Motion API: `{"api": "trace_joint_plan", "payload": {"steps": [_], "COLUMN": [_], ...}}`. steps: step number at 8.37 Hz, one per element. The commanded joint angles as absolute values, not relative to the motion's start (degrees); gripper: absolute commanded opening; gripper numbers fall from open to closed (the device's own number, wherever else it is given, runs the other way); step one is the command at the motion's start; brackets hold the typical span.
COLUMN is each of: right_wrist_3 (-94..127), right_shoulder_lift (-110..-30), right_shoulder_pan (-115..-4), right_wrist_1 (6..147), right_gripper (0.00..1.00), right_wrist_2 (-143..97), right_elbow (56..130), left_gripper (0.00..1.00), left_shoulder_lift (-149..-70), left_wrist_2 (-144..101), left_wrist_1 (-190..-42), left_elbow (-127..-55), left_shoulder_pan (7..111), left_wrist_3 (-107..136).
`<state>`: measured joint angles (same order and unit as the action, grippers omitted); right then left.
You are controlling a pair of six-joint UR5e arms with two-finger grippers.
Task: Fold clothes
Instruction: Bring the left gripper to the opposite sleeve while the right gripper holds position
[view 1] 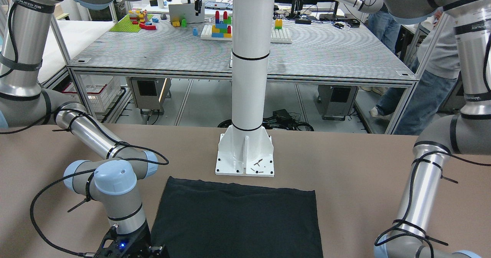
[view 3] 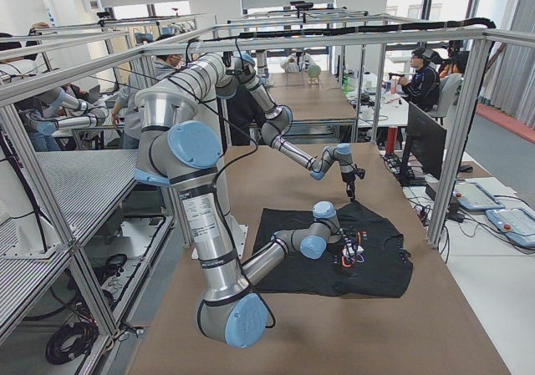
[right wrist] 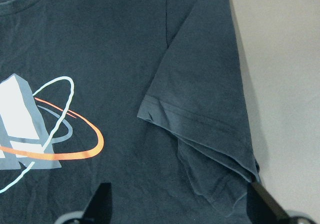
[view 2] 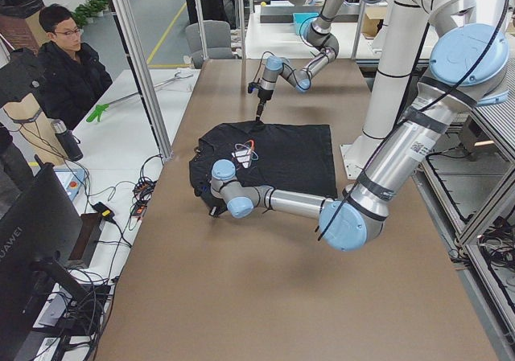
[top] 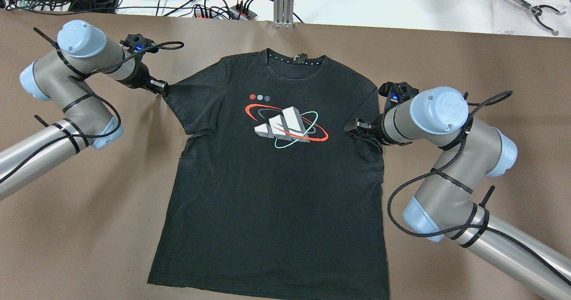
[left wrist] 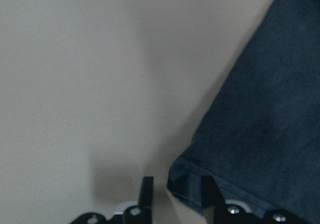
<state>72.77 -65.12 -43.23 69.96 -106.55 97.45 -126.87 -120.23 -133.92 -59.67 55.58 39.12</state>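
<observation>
A black T-shirt (top: 276, 193) with a white, red and teal print lies flat and face up on the brown table, collar at the far side. It also shows in the front-facing view (view 1: 238, 219). My left gripper (top: 164, 89) is at the tip of the shirt's right sleeve. In the left wrist view (left wrist: 177, 199) its jaws are narrowed but apart, straddling the sleeve's hem corner. My right gripper (top: 352, 128) is wide open and empty, low over the left sleeve (right wrist: 200, 124), which lies folded inward onto the shirt's body.
The white pillar's base plate (view 1: 245, 158) stands just behind the shirt's bottom hem. Cables and power strips (top: 214, 10) lie beyond the table's far edge. Bare brown table (top: 446, 59) lies on both sides of the shirt. A person (view 2: 64, 63) sits beyond the table.
</observation>
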Motion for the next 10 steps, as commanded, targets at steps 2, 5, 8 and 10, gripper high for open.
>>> {"api": "trace_joint_plan", "payload": {"steps": [2, 5, 8, 10], "right_wrist_3": [72.77, 72.77, 72.77, 72.07], "right_shoulder_lift": [-65.48, -65.83, -65.83, -65.74], "right_shoulder_pan": [-43.24, -43.15, -43.15, -43.24], "right_wrist_1": [69.96, 69.87, 69.96, 70.05], "right_gripper": [0.95, 0.95, 0.95, 0.95], "right_wrist_2": [-106.44, -106.44, -106.44, -106.35], "right_elbow": [97.21, 96.95, 96.86, 95.90], "left_gripper": [0.31, 0.00, 0.00, 0.00], "left_shoulder_lift": [-128.32, -129.19, -128.32, -128.76], "left_wrist_2": [-119.79, -119.44, -120.15, -119.62], "left_wrist_1": [-134.03, -133.08, -132.80, -132.89], "left_elbow": [-58.36, -59.23, -67.47, -70.91], "left_shoulder_pan": [55.55, 55.01, 55.64, 52.84], "left_wrist_3": [39.29, 40.59, 46.88, 53.75]}}
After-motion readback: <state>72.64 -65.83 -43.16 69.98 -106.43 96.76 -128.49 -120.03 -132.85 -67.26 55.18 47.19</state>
